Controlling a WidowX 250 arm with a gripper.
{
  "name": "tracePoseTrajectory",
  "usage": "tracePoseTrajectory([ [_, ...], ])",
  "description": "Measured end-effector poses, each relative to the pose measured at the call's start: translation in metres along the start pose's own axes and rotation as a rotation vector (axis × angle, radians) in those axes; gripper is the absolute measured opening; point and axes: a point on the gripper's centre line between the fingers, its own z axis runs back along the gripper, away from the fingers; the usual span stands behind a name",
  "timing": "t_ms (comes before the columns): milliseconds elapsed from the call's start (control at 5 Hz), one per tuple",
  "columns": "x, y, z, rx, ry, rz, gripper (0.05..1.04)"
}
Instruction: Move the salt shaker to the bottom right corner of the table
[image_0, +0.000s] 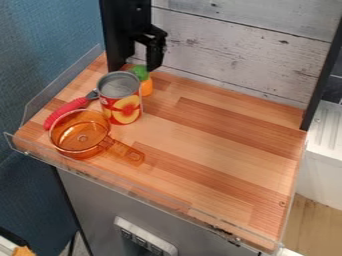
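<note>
Salt shaker (145, 87) partly hidden behind can (121, 109), end effector (154, 65), opening and hold unclear

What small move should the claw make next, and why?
I'd probably ease the claw slightly toward the right-hand side of the green-and-orange object, possibly the salt shaker, before any grasp. The claw appears close to its green top, while the peach can partly covers it on the left, so approaching from there might knock the can.
</note>
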Motion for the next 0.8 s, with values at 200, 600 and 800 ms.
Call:
tracePoseTrajectory([
  [200, 0.001, 0.005, -0.011, 0.015, -0.035, -0.016, 1.001],
  [600, 0.005, 0.002, -0.022, -0.032, -0.081, -0.013, 0.943],
  [800, 0.003, 0.002, -0.023, -0.035, -0.074, -0.008, 0.657],
])
